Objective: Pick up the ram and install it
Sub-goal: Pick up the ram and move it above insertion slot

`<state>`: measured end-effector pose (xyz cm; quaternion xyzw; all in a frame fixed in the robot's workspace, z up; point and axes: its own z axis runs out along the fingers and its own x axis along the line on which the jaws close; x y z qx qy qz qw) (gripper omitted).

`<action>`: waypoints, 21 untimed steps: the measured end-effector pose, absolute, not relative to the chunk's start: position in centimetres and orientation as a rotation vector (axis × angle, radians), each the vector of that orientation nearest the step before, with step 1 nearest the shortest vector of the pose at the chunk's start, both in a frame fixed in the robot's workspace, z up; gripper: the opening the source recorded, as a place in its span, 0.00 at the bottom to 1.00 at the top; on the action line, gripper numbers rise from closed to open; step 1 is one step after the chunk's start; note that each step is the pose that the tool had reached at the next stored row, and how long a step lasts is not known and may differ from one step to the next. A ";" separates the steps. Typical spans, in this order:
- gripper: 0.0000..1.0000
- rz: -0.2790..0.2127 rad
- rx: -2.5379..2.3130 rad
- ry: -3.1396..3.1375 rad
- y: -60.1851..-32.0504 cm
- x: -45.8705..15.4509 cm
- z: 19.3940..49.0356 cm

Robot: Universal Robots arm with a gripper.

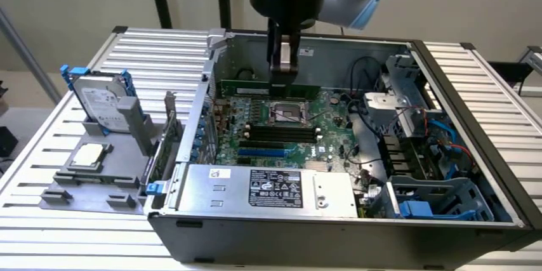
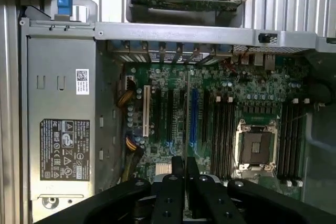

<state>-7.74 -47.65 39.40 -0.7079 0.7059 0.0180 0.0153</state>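
The ram is a long, thin green stick held level above the motherboard inside the open computer case. My gripper comes straight down from above and is shut on the stick near its middle. The stick hangs over the expansion slots, on the power supply side of the processor socket and clear of the black memory slots. In the wrist view the ram shows edge-on as a thin line running out from my gripper, beside the memory slots.
A grey power supply fills the case's near side. Cables and a blue-tabbed drive cage crowd the exterior view's right. Outside the case, a grey holder carries a hard drive, a silver processor chip and an expansion card.
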 end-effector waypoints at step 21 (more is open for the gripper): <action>0.14 0.052 -2.202 2.201 -40.3 -4.5 36.7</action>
